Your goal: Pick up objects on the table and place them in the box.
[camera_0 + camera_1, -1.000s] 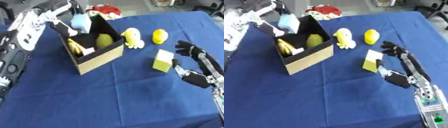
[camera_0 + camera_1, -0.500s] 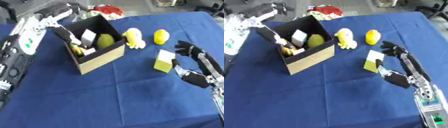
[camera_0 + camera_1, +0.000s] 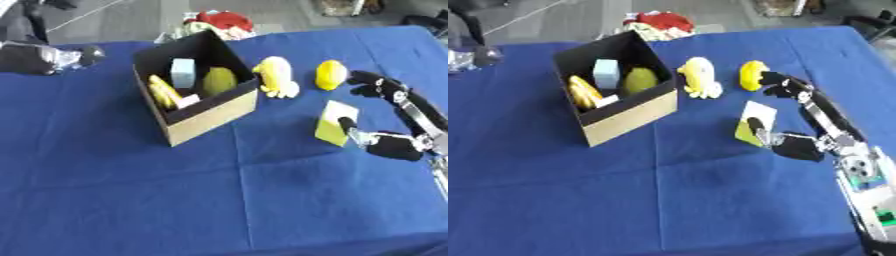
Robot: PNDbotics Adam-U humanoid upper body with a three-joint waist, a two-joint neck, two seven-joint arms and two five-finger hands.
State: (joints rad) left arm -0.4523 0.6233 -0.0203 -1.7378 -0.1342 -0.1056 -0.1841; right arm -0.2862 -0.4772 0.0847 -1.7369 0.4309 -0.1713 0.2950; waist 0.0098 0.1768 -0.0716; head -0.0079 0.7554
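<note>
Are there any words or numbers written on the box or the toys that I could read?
None can be read.
The box shows plain sides, no print.
The yellow-green block by the right hand shows no writing.
The light blue block in the box looks blank too.

Blue tablecloth; black-and-tan box; yellow-green block; yellow lemon.

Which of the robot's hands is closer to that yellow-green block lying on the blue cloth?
The right hand: its thumb hovers above the yellow-green block, fingers open just beyond it. The left hand is far off, past the box, at the table's left edge.
</note>
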